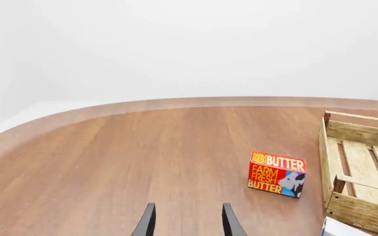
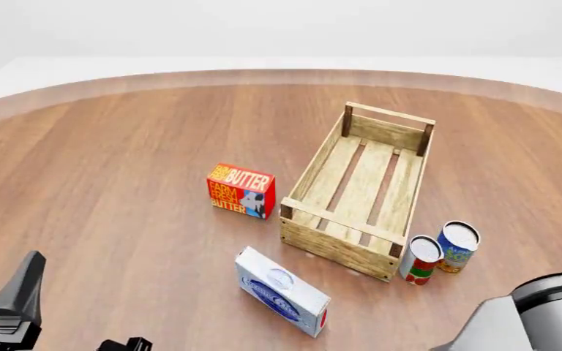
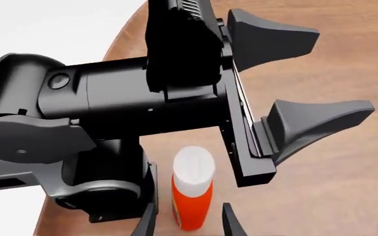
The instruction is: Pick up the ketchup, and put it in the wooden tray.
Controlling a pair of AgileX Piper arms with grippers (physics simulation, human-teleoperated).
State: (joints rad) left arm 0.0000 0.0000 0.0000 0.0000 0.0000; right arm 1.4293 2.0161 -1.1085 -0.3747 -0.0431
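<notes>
Ketchup bottle [image 3: 192, 194] upright on tabletop [image 2: 115, 168] beside an arm base, just ahead of right fingers [image 3: 186, 221], which are spread, holding nothing. Left fingers [image 1: 187, 221] also apart, bare. Tray [image 2: 413, 212] sits between butter box [image 2: 241, 191] and 2 cans [image 2: 440, 252].

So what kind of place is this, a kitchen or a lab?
Probably neither: it looks like a computer-made test scene, a bare round wooden table against blank white. Groceries sit on it, a butter box and two cans, beside a wooden crate, with robot arms at the near edge.
</notes>
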